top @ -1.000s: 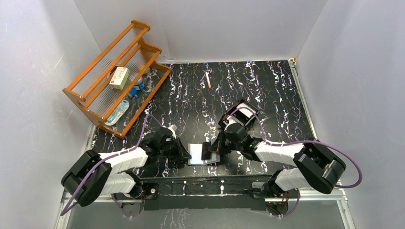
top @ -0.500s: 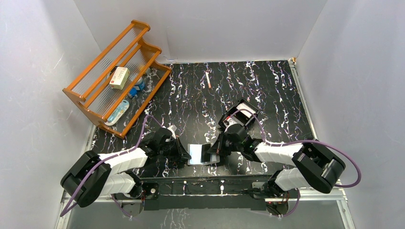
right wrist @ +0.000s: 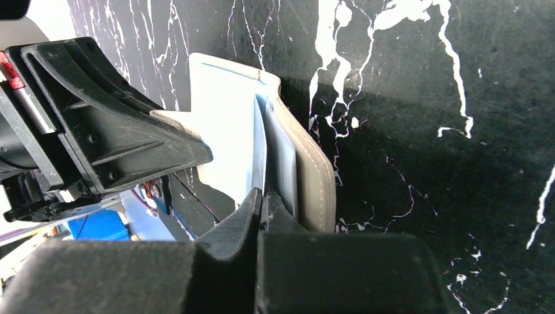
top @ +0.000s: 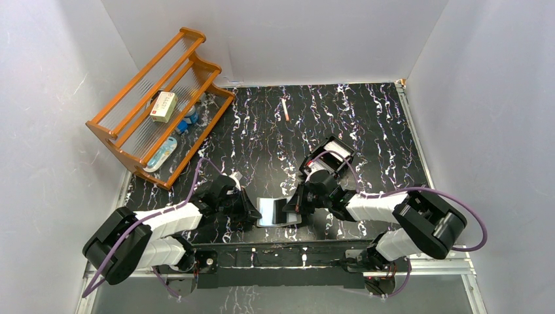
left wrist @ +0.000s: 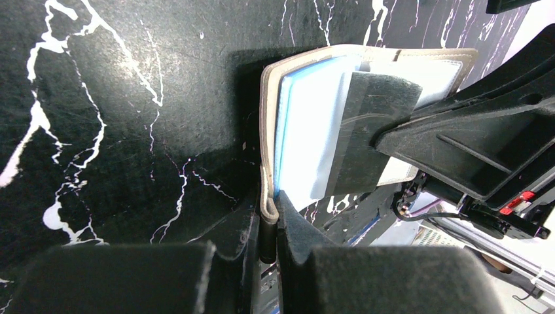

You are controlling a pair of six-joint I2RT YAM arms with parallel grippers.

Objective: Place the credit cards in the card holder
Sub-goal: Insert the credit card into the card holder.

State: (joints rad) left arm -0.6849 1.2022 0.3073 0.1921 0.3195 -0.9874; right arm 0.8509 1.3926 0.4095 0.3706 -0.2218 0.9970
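The card holder (top: 269, 210) lies open near the table's front edge, between both grippers. In the left wrist view its pale-blue inside (left wrist: 307, 131) faces up inside a beige rim. My left gripper (left wrist: 269, 212) is shut on the rim of its left cover. My right gripper (right wrist: 262, 196) is shut on a thin pale-blue leaf standing beside the grey pocket and the beige cover (right wrist: 317, 183). I cannot tell whether that leaf is a pocket or one of the credit cards. From above, the left gripper (top: 252, 212) and right gripper (top: 292, 208) flank the holder.
A black shallow tray (top: 343, 145) with something white in it sits just behind the right wrist. At the back left a wooden rack (top: 157, 98) holds a cream box (top: 163, 106). A thin pink stick (top: 285, 109) lies at the back. White walls close in three sides.
The right arm has edged slightly left towards the holder. The left arm and the holder have stayed put.
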